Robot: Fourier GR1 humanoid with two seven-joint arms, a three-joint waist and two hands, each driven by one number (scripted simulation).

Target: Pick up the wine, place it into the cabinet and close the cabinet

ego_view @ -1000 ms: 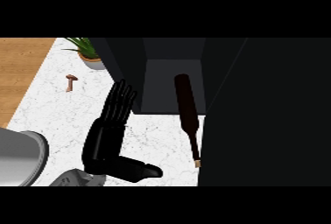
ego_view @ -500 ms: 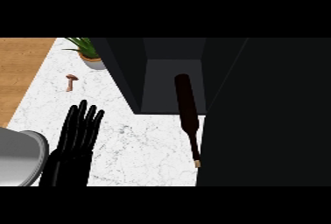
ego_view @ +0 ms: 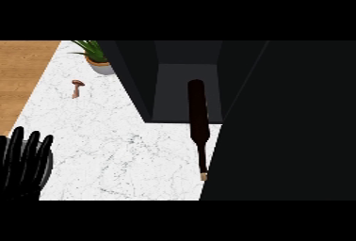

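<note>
On the white marbled desk point(ego_view: 118, 155), the wine point(ego_view: 198, 117) lies flat, a dark bottle with its wide base resting just inside the open cabinet point(ego_view: 188, 80) and its slim neck stretching out over the desk toward the view's lower edge, ending in a pale cap. About half of the bottle sits on the cabinet's grey floor; the rest is outside, on the marble. The cabinet door is touching its neck.

At the lower left corner, the left hand point(ego_view: 24, 164) shows with its black fingers straight and pointing up, spread a little and holding nothing. It is well apart from the bottle, and a rounded grey shape peeks out just behind the fingers, too hidden to name.

To the right of the bottle, a large dark panel, the cabinet door point(ego_view: 285, 122), fills that side of the view, its edge running against the bottle's neck. The right hand does not show anywhere.

Near the far left of the desk stands a small potted plant point(ego_view: 94, 56) with green leaves in a pale pot, just beside the cabinet's left wall. A little below it lies a small brown mushroom point(ego_view: 76, 87). A strip of wooden surface point(ego_view: 21, 70) borders the marble on the left
</note>
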